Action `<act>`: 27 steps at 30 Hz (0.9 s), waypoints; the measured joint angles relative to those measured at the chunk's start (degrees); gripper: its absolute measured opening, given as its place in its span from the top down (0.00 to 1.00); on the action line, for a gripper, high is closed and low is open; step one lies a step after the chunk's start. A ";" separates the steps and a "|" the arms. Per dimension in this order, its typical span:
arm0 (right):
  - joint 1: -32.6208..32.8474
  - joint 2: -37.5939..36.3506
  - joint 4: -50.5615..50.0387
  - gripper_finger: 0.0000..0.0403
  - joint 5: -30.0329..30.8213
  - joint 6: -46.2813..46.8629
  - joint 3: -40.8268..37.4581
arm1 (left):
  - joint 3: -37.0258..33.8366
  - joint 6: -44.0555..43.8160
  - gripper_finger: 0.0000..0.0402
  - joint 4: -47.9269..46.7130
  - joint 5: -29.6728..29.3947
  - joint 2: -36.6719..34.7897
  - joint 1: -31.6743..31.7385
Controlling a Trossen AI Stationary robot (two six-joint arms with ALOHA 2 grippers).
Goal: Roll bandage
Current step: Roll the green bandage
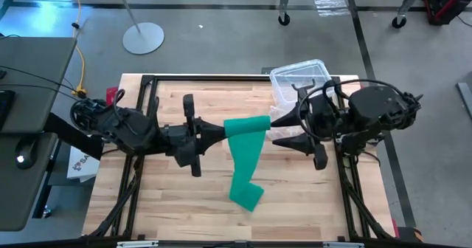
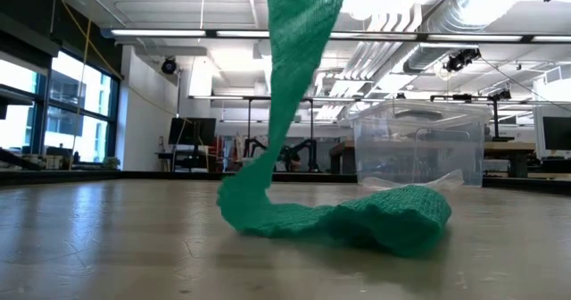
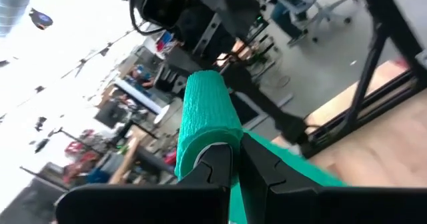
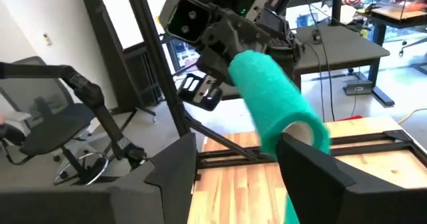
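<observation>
Green bandage [image 1: 247, 126] roll, pinched by left hand [image 1: 223, 130]; right hand [image 1: 274, 128] spread (neither finger inside), so coils may loosen.

One camera looks straight down over the whole table [image 1: 184, 204]. Another sits at tabletop level, facing the room. Both wrist cameras crowd close on the green bandage [image 3: 203, 117], seen in all views.

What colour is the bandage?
Solid green; the bandage shows best in the high view, hanging down to the table.
</observation>
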 joint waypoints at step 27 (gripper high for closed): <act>-0.82 -8.13 16.64 0.50 -11.41 13.56 -28.34 | 0.00 23.66 0.99 -6.89 -16.92 -0.42 -3.57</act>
